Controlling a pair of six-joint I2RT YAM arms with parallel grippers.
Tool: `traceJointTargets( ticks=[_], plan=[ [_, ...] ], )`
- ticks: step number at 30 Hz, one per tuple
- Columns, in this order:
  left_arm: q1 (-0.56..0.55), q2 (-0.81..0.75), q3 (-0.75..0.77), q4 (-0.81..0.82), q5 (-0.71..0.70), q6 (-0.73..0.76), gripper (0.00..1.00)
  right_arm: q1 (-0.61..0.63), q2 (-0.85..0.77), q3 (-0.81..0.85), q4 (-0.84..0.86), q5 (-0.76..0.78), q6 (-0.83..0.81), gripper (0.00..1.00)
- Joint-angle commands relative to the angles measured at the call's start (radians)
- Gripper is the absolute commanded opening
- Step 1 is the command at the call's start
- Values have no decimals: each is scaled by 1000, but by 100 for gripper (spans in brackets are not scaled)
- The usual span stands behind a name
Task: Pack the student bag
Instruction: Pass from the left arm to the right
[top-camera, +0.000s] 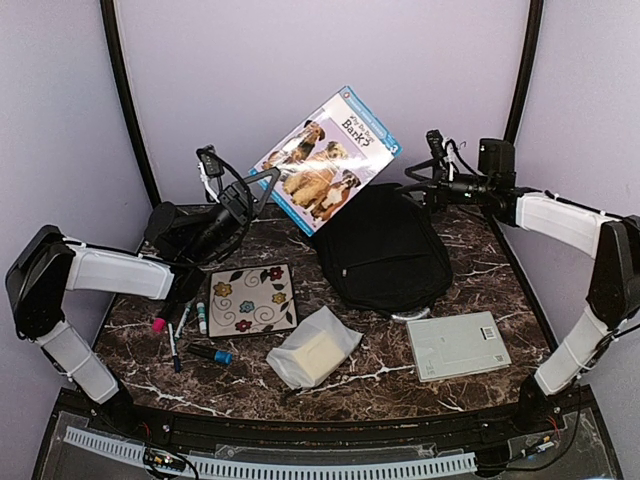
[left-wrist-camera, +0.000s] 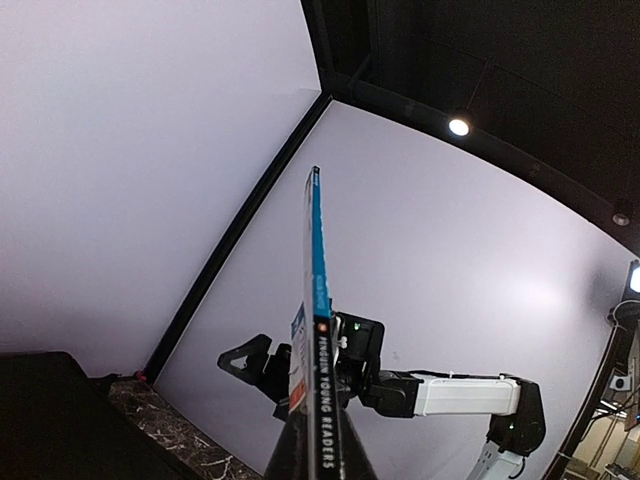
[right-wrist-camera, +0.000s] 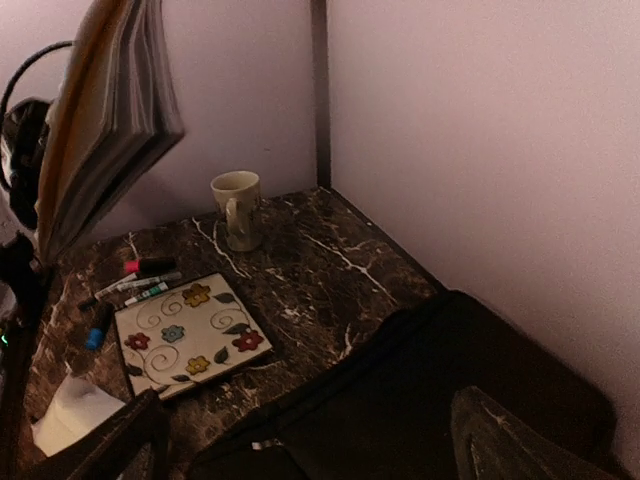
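Squeezing the left claw (top-camera: 262, 186) tight on the bottom corner of a dog book (top-camera: 326, 158), pinching it. Holding that book up in the air, tilted, with its picture side facing the top camera. Seeing only the thin edge of the book (left-wrist-camera: 316, 300) from the left wrist, standing straight up out of the dark fingers (left-wrist-camera: 355, 465).

Spreading the right claw (top-camera: 425, 182) wide, with nothing between its two fingers (right-wrist-camera: 495, 430). Hanging it over the far right part of the student bag (top-camera: 385, 255). Looking across the table from the right wrist, with the black cloth of the bag (right-wrist-camera: 450, 370) low in view under the spread claw.

Finding the student bag lying flat on the marble table (top-camera: 490, 270), at the back and right of the middle, just below the book in the air.

Seeing a square tile with painted flowers (top-camera: 252, 298) left of the bag, near it but apart. Seeing some pens (top-camera: 182, 325) lying just left of the tile, one with a pink cap. Spotting a clear plastic bag (top-camera: 312, 352) with a pale block inside, in front of the tile. Spotting a flat grey-white box (top-camera: 458, 345) in front of the student bag, to the right. Catching a cream mug (right-wrist-camera: 237, 208) standing upright in the far corner, in the right wrist view only.
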Motion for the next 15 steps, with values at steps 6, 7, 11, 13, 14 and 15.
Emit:
traceJointTargets(
  ticks=[6, 7, 11, 13, 14, 15],
  plan=[
    [-28, -37, 6, 54, -63, 85, 0, -1, -98, -213, 217, -67, 1192, 100],
    [-34, -33, 7, 56, -72, 93, 0, 8, -107, -248, 346, -73, 1281, 100],
    [-49, 1, 14, 95, -98, 94, 0, 63, -93, -253, 590, -87, 1413, 100],
    [-56, 18, 17, 112, -113, 85, 0, 84, -70, -249, 727, -79, 1486, 100],
    [-60, 25, 19, 117, -124, 80, 0, 93, -49, -243, 822, -74, 1520, 100],
    [-65, 32, 20, 123, -139, 76, 0, 106, -32, -233, 874, -68, 1552, 100]
  ],
)
